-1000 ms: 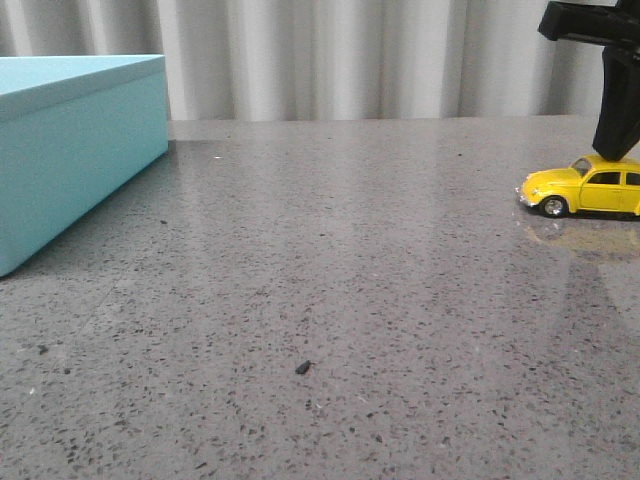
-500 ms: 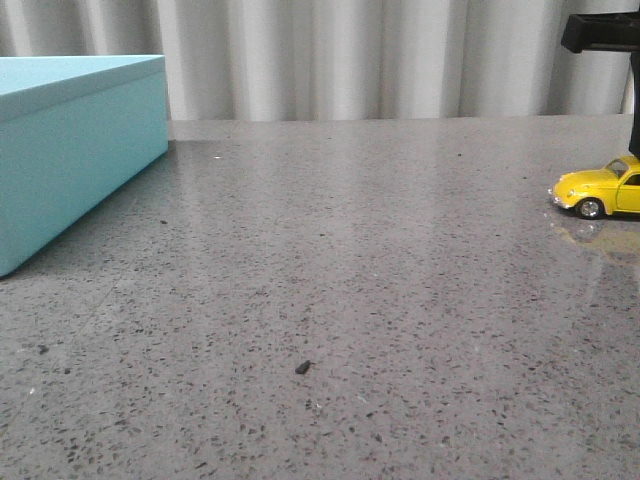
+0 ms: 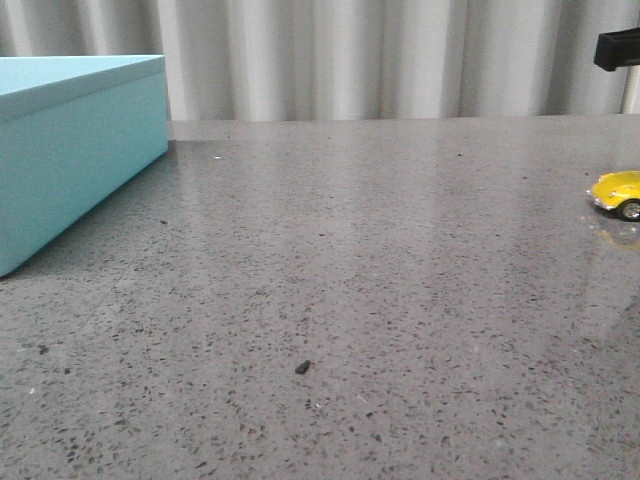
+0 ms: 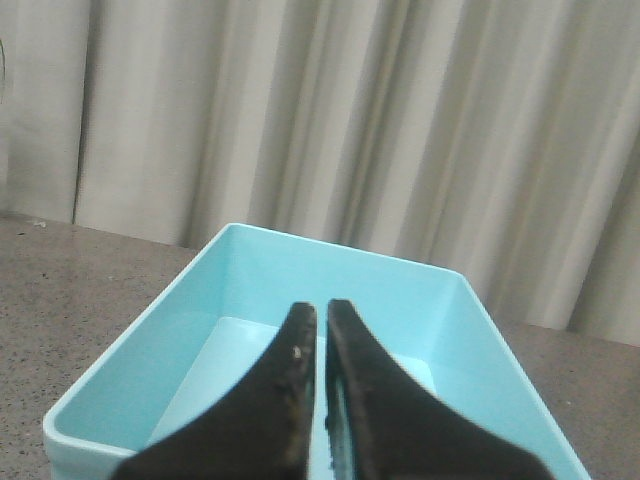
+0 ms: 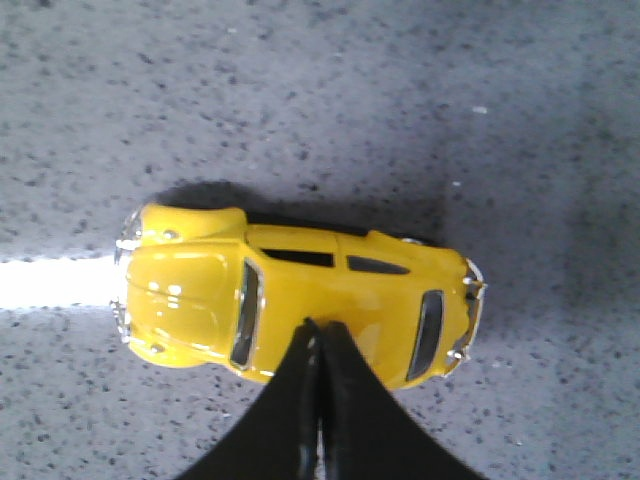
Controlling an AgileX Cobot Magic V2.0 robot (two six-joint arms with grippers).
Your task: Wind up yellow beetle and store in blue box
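The yellow beetle (image 5: 290,295) stands on the grey table, seen from above in the right wrist view. My right gripper (image 5: 322,325) is shut, its closed tips resting on the car's roof, not clamped around it. In the front view only the beetle's nose (image 3: 620,190) shows at the far right edge, under a black part of the right arm (image 3: 618,48). The blue box (image 3: 75,150) stands at the far left. In the left wrist view my left gripper (image 4: 322,308) is shut and empty above the box's open, empty inside (image 4: 240,290).
The speckled grey table (image 3: 350,260) runs back to a pale curtain (image 3: 350,55). A small dark crumb (image 3: 302,367) lies near the front middle.
The beetle has rolled to the right with my right gripper on its roof, and is now mostly out of the front view. The blue box has not moved.
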